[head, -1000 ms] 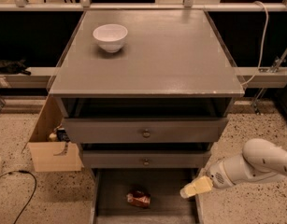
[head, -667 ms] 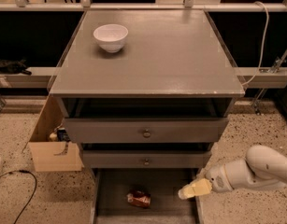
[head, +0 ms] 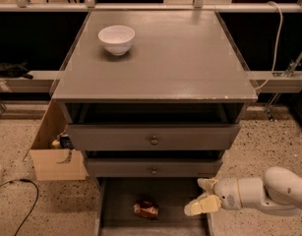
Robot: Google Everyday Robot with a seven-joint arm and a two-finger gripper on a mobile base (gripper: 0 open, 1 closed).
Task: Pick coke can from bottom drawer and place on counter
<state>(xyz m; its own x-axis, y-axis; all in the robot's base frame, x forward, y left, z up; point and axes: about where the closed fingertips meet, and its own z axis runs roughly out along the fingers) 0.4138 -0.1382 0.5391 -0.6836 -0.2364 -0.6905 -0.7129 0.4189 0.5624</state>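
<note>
While the gripper (head: 203, 195) (fingers apart) hangs near the coke can (head: 145, 208), a bowl (head: 116, 38) occupies the counter (head: 180, 58).

White arm reaching from right, low, gripper (head: 195, 197) fingers spread

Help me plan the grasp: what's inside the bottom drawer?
The coke can lies on the drawer floor; the open gripper hovers at its right wall. The drawer's back is hidden beneath the upper drawers.

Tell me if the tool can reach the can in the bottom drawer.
Probably yes: the drawer stands open, the can lies on its floor, and the open tool hangs to its right, nothing between.
</note>
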